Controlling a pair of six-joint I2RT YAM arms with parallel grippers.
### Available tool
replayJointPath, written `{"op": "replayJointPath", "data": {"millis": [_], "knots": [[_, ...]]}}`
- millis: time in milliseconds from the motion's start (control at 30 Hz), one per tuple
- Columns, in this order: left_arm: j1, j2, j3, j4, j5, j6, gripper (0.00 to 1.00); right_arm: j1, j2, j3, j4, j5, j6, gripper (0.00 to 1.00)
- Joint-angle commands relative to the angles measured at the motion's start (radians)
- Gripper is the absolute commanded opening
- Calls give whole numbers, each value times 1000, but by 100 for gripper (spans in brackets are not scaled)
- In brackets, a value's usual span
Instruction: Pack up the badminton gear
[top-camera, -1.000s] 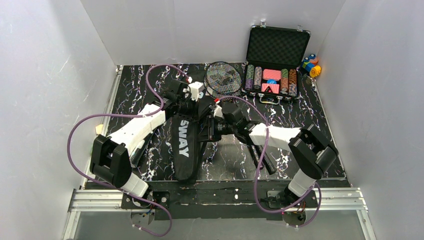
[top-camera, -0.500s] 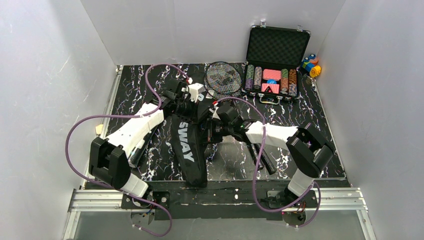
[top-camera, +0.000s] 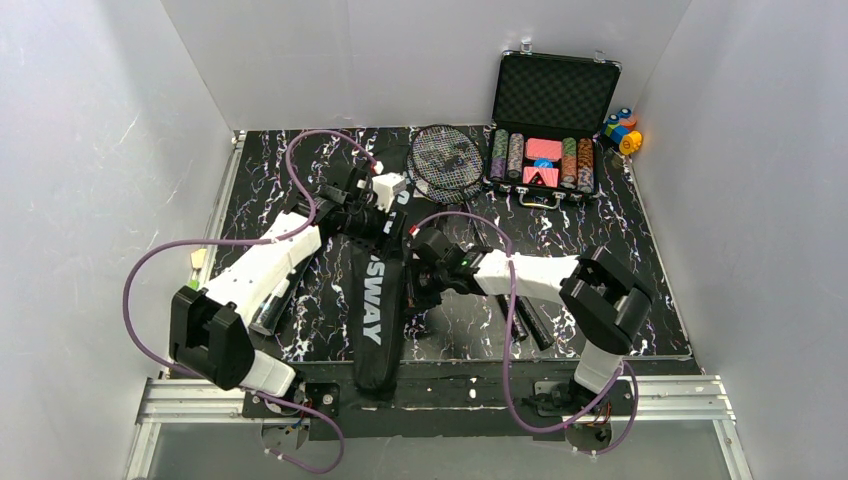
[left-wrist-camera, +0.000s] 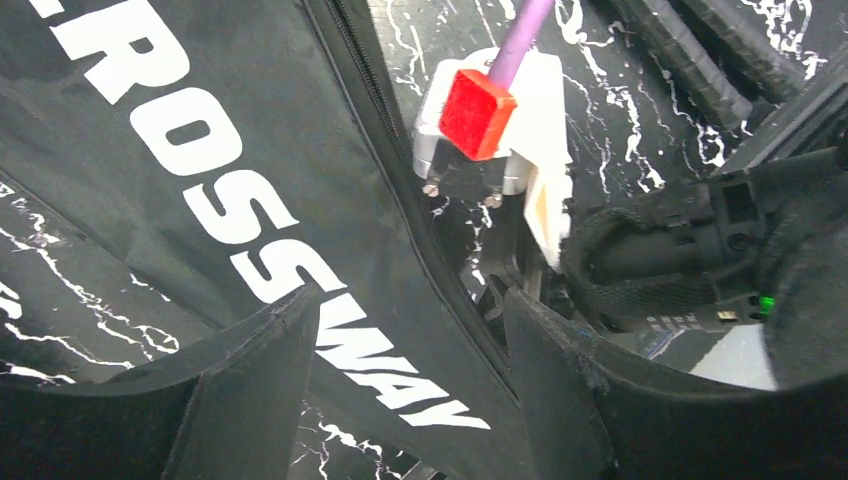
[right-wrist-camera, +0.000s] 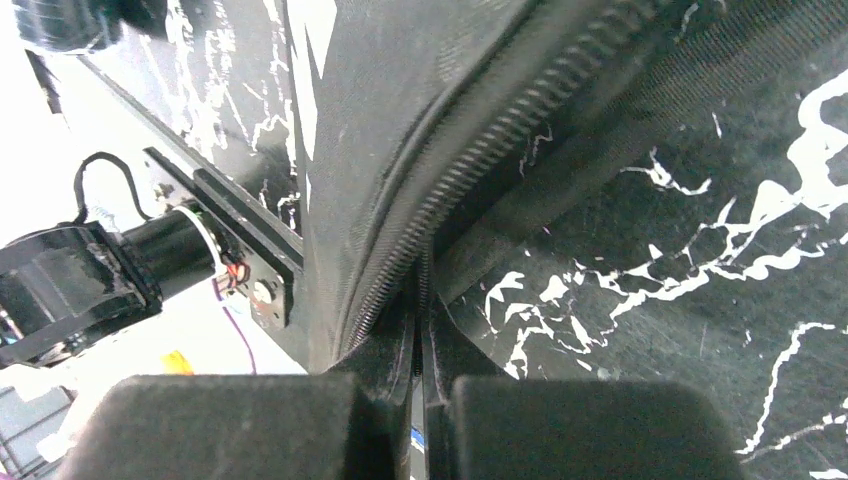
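The long black "CROSSWAY" bag (top-camera: 372, 320) lies lengthwise down the middle of the mat, one end at the near edge. My left gripper (top-camera: 392, 222) hovers open over its middle. In the left wrist view its fingers (left-wrist-camera: 260, 380) stand wide apart above the white lettering on the bag (left-wrist-camera: 200, 150). My right gripper (top-camera: 418, 275) is shut on the bag's right edge. The right wrist view shows it (right-wrist-camera: 420, 300) pinching the zipper seam of the bag (right-wrist-camera: 400, 100). A racquet head (top-camera: 447, 160) rests at the back, and wrapped racquet handles (left-wrist-camera: 690, 50) lie beside the right arm.
An open black case of poker chips (top-camera: 545, 150) stands at the back right, with small coloured blocks (top-camera: 622, 130) beside it. A dark long thing (top-camera: 270, 308) lies partly hidden under my left arm. White walls close in three sides.
My left gripper has opened and let go of the bag. The right gripper has drawn left and nearer, and the bag has slid toward the near edge and straightened.
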Motion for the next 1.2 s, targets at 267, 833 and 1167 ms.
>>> {"op": "replayJointPath", "data": {"millis": [267,833,1167], "knots": [[-26,-229,-146,6,199,49,65,-1,-37,223,-252,78,62,1],[-140,-451,-227,-98,-1,118,73,-34,-7,395,-288,-11,118,1],[-140,-441,-222,-125,-55,90,70,-36,-11,401,-278,-20,127,1]]}}
